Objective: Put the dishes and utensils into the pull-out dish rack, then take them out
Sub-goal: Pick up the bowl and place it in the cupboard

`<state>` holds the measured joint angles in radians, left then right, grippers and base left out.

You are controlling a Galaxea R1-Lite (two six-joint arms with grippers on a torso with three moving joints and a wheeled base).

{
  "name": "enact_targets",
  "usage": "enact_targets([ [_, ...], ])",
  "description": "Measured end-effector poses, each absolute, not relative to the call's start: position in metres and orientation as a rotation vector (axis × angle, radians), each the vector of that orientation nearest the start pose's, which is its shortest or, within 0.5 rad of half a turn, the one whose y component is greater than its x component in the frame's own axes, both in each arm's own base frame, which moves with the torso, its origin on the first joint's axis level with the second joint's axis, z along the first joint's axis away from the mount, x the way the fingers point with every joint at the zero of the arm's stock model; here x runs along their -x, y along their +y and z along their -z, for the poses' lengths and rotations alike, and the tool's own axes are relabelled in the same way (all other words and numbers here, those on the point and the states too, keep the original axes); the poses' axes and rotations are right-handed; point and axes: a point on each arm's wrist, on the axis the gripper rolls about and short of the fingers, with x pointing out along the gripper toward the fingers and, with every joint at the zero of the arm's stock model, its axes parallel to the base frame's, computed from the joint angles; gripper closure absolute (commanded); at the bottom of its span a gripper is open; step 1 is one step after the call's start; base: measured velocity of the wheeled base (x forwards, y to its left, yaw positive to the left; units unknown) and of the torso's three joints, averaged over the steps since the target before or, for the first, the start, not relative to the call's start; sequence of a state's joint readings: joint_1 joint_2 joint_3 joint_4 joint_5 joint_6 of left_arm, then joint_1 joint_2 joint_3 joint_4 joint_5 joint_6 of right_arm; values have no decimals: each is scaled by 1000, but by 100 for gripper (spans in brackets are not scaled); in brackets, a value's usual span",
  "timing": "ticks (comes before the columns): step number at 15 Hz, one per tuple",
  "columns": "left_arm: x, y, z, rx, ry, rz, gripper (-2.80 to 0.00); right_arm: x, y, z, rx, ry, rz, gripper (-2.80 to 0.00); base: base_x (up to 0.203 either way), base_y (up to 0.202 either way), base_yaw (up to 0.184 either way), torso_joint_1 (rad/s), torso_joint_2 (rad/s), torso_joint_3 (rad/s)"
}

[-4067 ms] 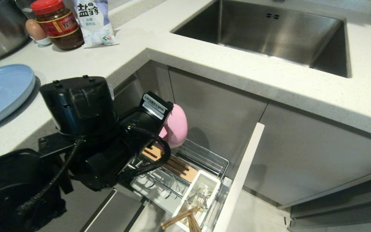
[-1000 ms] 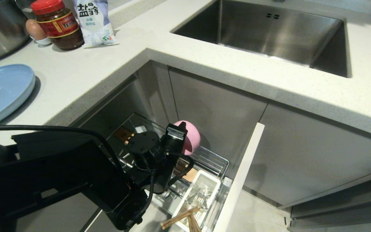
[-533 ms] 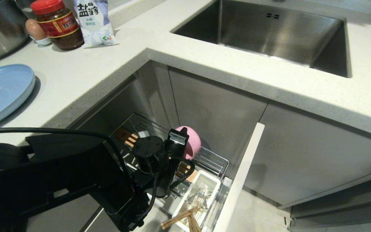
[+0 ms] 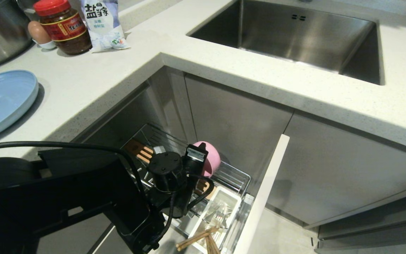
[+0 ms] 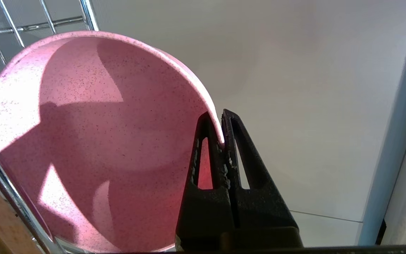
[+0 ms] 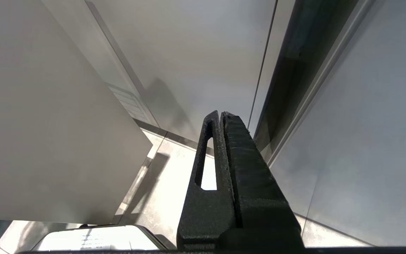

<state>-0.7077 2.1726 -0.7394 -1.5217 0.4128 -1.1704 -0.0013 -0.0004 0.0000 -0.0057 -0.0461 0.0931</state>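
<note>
The left tool (image 5: 220, 132) is closed on the rim of the pink bowl (image 5: 93, 141), one finger inside the rim and one outside. The bowl stands on edge at the far end of the rack (image 4: 234, 176), against the wire wall. The rack is pulled out below the surface (image 4: 224, 67), beside the white cabinet front (image 4: 263, 197). Chopsticks (image 4: 197, 238) lie in the white caddy (image 4: 220, 208) at the near end of the rack, together with metal cutlery that is too small to identify. The blue plate (image 4: 2, 98) rests on the surface, well apart from the rack. The right tool (image 6: 220, 120) is closed and empty, parked near the cabinet fronts.
</note>
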Motion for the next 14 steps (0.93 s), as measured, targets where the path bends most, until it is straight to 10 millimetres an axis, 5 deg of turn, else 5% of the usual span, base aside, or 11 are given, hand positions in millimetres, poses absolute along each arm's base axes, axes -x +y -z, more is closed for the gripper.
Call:
enact_targets([
  [1,-286,-233,-94,1207,105,305,-280,23,-1,-76,-93,-8,47,0,0,0,0,0,0,0],
  [14,-282,-231,-101,1155,155,230,-280,23,-1,-76,-93,-8,47,0,0,0,0,0,0,0],
])
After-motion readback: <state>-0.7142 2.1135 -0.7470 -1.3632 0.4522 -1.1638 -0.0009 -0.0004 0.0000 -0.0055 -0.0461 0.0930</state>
